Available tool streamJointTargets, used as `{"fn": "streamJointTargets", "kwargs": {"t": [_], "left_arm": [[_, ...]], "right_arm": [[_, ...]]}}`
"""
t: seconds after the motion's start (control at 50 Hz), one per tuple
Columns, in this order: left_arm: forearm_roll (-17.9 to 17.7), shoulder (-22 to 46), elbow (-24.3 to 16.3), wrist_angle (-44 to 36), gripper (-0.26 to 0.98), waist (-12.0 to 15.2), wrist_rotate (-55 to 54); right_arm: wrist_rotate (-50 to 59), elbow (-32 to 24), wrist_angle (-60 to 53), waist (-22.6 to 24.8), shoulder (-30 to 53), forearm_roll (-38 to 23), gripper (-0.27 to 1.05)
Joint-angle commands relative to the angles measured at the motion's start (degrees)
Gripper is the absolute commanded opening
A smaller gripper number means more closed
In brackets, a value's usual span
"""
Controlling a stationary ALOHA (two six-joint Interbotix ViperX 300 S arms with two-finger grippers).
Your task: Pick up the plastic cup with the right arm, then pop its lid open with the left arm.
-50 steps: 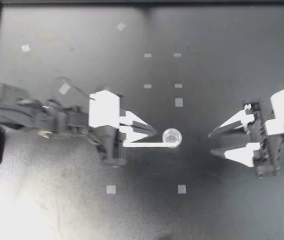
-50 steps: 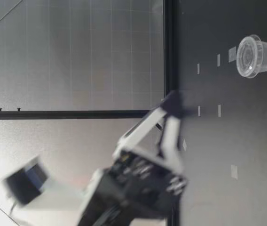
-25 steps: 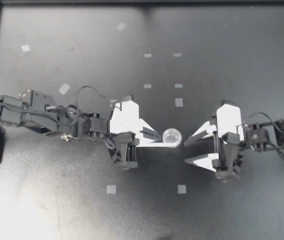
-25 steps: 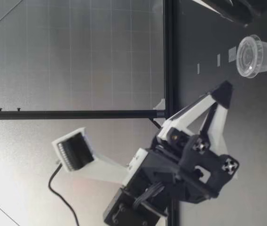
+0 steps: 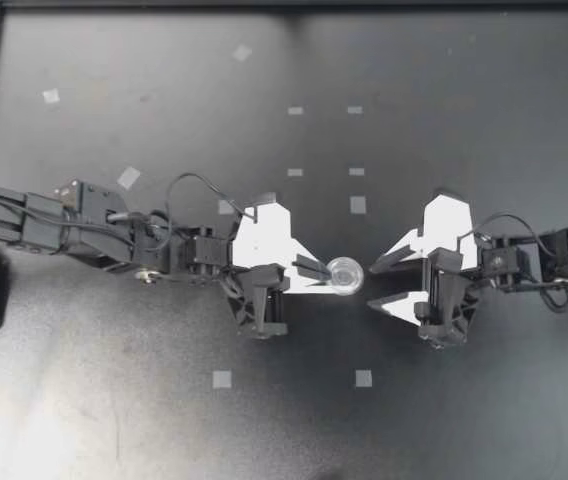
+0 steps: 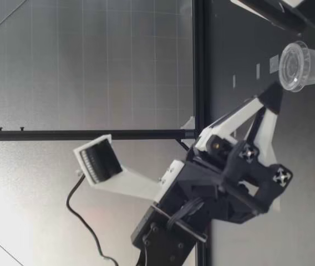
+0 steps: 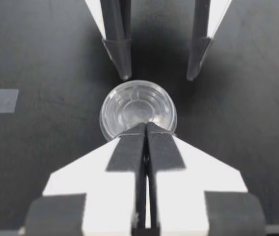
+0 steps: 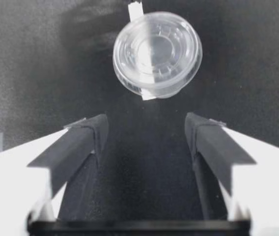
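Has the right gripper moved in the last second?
Yes. The right gripper has come in toward the cup. Its fingertips were well outside the tape square; now they are almost in line with it.

Glare whitens the table (image 5: 54,440) by my left arm in the top view; elsewhere dim.

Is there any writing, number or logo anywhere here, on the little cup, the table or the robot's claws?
No readable text in any view.
Small clear round plastic cup with a lid: only moulded rings, no letters visible.
Pale square tape patches on the black table: blank.
Left gripper and right gripper: no print shows.
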Motion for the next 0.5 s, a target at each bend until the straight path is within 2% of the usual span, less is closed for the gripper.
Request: {"fn": "streamJointTargets", "kwargs": {"t": [0.0,0.48], "left_arm": [[0.4,-0.7,-1.4,-0.4,0.00,0.4,0.1],[0.4,0.0,-1.2,-0.3,0.00,0.8,0.1]], "right_arm": [[-0.1,-1.1,-0.2,-0.5,-0.3,0.1,0.65],[-0.7,-2.6,-0.2,-1.2,1.8,0.1,0.65]]}}
